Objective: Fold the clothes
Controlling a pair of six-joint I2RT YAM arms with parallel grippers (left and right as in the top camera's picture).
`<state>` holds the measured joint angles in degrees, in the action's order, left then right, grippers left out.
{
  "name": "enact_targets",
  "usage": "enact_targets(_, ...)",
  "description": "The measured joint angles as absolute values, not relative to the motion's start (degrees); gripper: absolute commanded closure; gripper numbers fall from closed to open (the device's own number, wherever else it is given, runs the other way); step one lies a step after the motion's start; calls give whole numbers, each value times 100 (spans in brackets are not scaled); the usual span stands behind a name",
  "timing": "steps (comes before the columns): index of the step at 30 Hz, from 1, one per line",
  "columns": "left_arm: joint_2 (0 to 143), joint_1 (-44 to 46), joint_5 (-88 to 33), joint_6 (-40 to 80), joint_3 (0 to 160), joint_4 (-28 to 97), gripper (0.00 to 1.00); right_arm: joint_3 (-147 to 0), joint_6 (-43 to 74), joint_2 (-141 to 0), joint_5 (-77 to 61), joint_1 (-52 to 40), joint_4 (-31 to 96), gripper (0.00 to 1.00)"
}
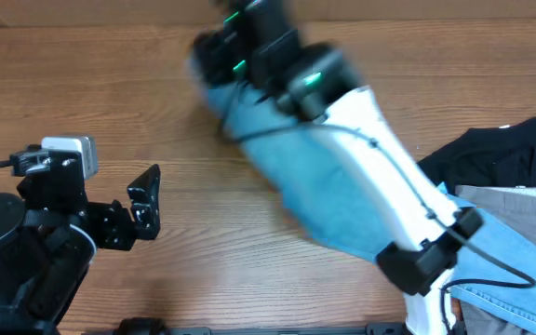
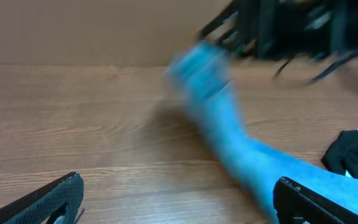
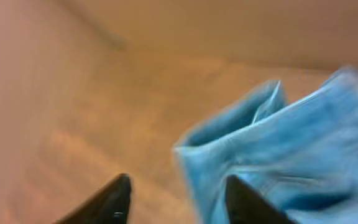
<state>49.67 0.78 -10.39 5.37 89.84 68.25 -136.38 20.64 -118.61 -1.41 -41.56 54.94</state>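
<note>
Jeans [image 1: 333,200]: light-blue denim in a long band, running from the table's near right corner toward the middle of its far edge. The far end is motion-blurred and the near end is cut off.
Left gripper [image 1: 145,207]: near left corner, black fingers spread wide, well apart from the denim.
Right edge: grey garment [image 1: 519,200] touching the black garment [image 1: 501,154] (both cut off).
Right gripper [image 3: 179,200]: blurred at the denim's far end, fingers standing apart, cloth just beside one.
Table [image 1: 110,84]: brown wood grain.
</note>
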Motion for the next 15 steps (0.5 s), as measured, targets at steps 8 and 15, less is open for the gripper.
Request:
enact_targets(8, 5006, 78, -1155, 532, 9028, 7290, 0, -13642, 1929, -11069, 1302, -3848, 5655, 35)
enact_targets(15, 5848, 78, -1457, 395, 9041, 7382, 38, -13863, 1859, -8962, 1697, -2985, 6405, 38)
